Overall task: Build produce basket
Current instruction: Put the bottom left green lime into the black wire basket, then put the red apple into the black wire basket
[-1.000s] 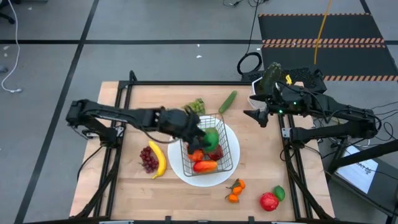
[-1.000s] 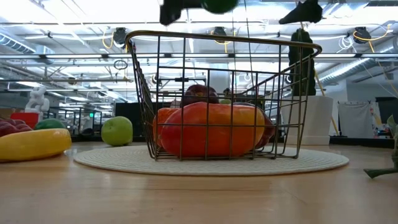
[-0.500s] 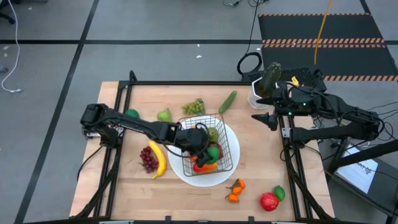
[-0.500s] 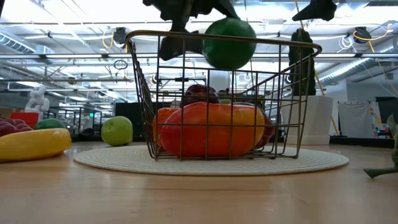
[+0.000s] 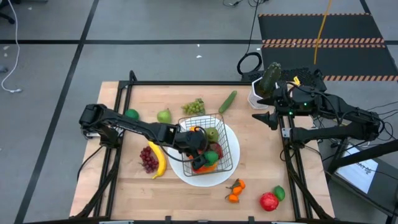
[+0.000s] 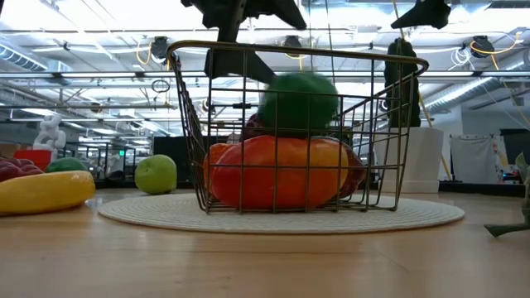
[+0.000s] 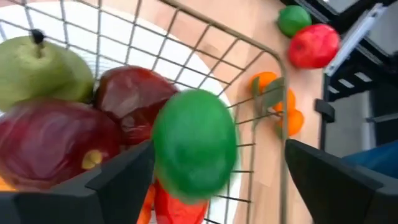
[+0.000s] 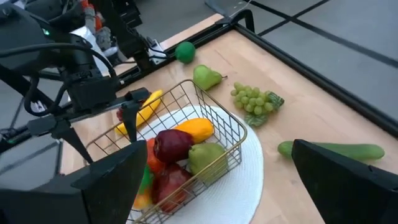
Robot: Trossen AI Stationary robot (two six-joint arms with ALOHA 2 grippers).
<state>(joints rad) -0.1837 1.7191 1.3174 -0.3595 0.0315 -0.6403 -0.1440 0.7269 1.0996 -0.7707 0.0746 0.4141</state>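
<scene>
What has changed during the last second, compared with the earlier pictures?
The left claw came down over the dark wire-mesh basket, opened, and released the round green fruit, which now sits blurred above the orange pepper inside, clear of the fingers. The right claw, the round white plate and the yellow banana kept their places.

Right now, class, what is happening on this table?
The left pincer hangs open over the wire basket on the white plate, with a green fruit just under it, among the produce already inside. The right pincer waits open at the table's right edge. Banana, grapes and cucumber lie outside the basket.
</scene>
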